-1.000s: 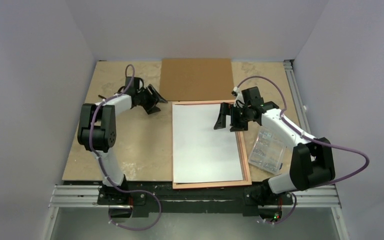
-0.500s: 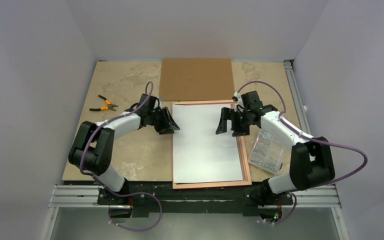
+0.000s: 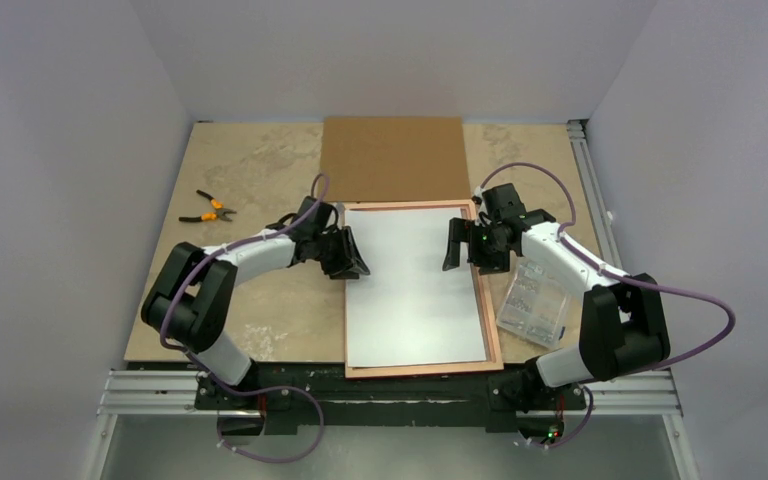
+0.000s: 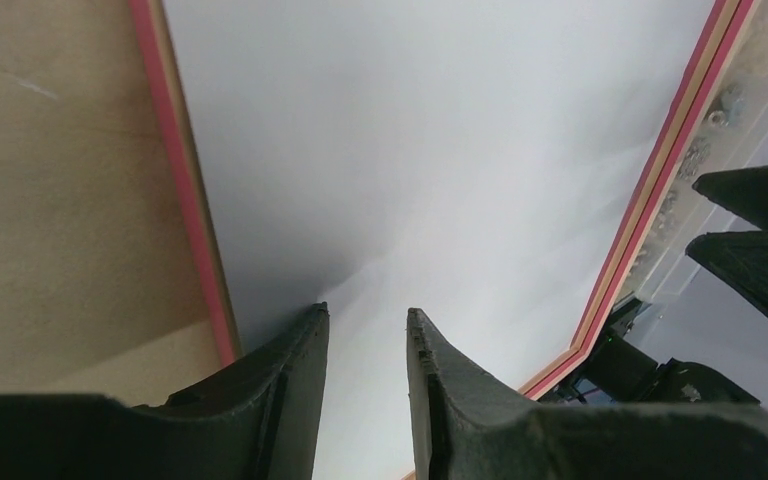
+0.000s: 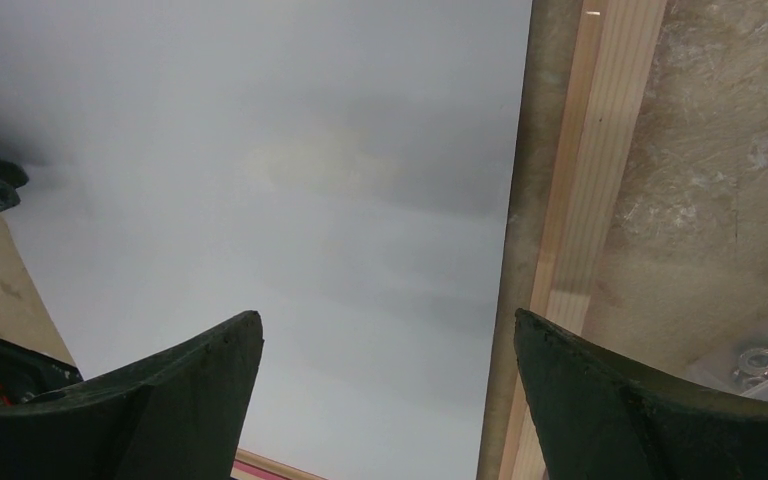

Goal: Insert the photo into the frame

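Note:
The frame (image 3: 494, 325) lies flat on the table with its tan back side up, its pink edge (image 4: 175, 150) showing. The photo (image 3: 412, 285) lies inside it, white back up. My left gripper (image 3: 352, 262) hangs low over the photo's left edge, just inside the frame's left rail. Its fingers (image 4: 365, 312) stand a narrow gap apart with nothing between them. My right gripper (image 3: 465, 258) hovers over the photo's right edge. It (image 5: 388, 318) is wide open, one finger over the white photo (image 5: 290, 180) and the other over the frame's wooden rail (image 5: 580, 200).
A brown backing board (image 3: 393, 158) lies at the back, touching the frame's far end. Orange-handled pliers (image 3: 206, 208) lie at the left. A clear plastic box of small metal parts (image 3: 535, 298) sits right of the frame, under my right arm.
My left arm has swung from the back left over to the frame's left edge, narrowing its jaws and uncovering the pliers. My right gripper has shifted slightly right.

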